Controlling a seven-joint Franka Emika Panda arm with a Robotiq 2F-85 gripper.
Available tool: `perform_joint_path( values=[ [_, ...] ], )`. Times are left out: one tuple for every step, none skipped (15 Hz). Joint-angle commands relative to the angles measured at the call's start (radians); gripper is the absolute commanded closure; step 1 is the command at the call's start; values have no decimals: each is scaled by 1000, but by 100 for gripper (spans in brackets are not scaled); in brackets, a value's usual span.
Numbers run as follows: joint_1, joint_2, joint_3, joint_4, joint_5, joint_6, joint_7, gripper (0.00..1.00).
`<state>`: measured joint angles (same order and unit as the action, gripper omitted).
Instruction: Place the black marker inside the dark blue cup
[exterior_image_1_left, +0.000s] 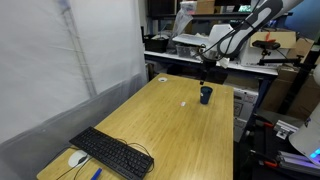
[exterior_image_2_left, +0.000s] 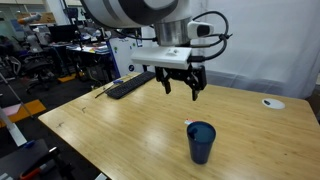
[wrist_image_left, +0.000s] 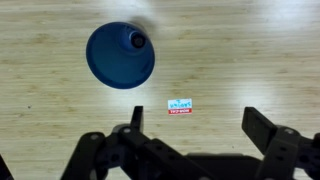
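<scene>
The dark blue cup (wrist_image_left: 118, 58) stands upright on the wooden table; it also shows in both exterior views (exterior_image_1_left: 205, 95) (exterior_image_2_left: 201, 141). In the wrist view the black marker's round end (wrist_image_left: 137, 40) shows inside the cup, against its far rim. My gripper (wrist_image_left: 198, 125) is open and empty, with its fingers spread wide. It hangs above the table, beside and higher than the cup, in both exterior views (exterior_image_2_left: 180, 87) (exterior_image_1_left: 206, 68). A small white label with a red stripe (wrist_image_left: 181, 105) lies on the table between the cup and the gripper.
A black keyboard (exterior_image_1_left: 112, 153) and a white disc (exterior_image_1_left: 77, 158) lie at one end of the table (exterior_image_1_left: 170, 130). Another white disc (exterior_image_2_left: 272, 102) lies near the table's other end. Benches with equipment stand beyond the table.
</scene>
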<state>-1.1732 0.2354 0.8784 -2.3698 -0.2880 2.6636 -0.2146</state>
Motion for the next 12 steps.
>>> perform_joint_path(
  values=[
    [179, -72, -164, 48, 152, -103, -91, 0],
    [241, -80, -227, 60, 179, -122, -111, 0],
    [301, -86, -288, 70, 202, -138, -127, 0],
    [366, -91, -353, 80, 219, -154, -139, 0],
    [432, -98, -419, 84, 231, -161, -145, 0],
    [500, -101, -489, 89, 240, -172, -151, 0],
    [563, -102, -552, 93, 245, -178, -154, 0],
    [618, -101, -608, 98, 248, -183, -155, 0],
    [670, -100, -661, 98, 251, -184, -157, 0],
    [717, -98, -709, 104, 254, -193, -159, 0],
    [760, -97, -755, 104, 254, -194, -161, 0],
    [793, -95, -788, 107, 253, -198, -159, 0]
  ],
)
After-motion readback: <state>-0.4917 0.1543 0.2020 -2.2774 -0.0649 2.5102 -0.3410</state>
